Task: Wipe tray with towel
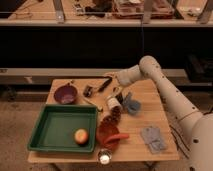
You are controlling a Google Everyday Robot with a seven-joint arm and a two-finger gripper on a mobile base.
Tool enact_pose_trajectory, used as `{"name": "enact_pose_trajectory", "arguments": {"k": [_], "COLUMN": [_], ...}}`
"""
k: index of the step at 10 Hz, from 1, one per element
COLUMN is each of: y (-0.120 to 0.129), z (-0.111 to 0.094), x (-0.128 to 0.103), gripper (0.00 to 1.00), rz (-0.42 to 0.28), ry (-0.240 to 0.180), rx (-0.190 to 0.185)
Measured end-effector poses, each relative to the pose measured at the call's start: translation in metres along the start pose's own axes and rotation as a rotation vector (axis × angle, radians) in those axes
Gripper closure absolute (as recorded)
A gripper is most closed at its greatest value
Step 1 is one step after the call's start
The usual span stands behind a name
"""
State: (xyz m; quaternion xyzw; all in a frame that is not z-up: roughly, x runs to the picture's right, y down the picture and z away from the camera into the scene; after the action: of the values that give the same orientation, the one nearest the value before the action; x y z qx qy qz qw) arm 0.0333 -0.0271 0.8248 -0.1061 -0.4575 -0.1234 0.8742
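Gripper [112, 77] sits at the far edge of the table [150, 116]; whether spread or closed, cannot tell. Black tool [102, 85] lies just beside it, toward the camera. Further that way, a white cup [114, 103] and a blue-grey item [131, 104], hard to identify, crowd the space. Green tray [50, 145] is well apart, front-left of the gripper, with an orange fruit [81, 136] inside. Towel [153, 138] lies farthest, near the front-right edge, bare wood around it. Arm base cut off at right.

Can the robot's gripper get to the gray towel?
Probably yes. The towel lies flat on the table with nothing on top of it. The gripper is at the table's far edge, and nothing tall stands between them.
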Motion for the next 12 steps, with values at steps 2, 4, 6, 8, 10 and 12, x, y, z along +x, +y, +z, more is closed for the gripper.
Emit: {"name": "enact_pose_trajectory", "arguments": {"k": [2, 4, 6, 8, 10, 12], "y": [0.003, 0.014, 0.028, 0.043, 0.068, 0.1], "z": [-0.004, -0.017, -0.041, -0.075, -0.119, -0.155], "x": [-0.006, -0.013, -0.018, -0.016, -0.02, -0.032], "gripper": [0.27, 0.27, 0.27, 0.27, 0.27, 0.27], "rz": [-0.095, -0.245, -0.34, -0.367, -0.377, -0.359], "ry": [0.092, 0.319, 0.467, 0.524, 0.55, 0.576], "rx": [-0.098, -0.347, -0.501, -0.525, -0.508, -0.51]}}
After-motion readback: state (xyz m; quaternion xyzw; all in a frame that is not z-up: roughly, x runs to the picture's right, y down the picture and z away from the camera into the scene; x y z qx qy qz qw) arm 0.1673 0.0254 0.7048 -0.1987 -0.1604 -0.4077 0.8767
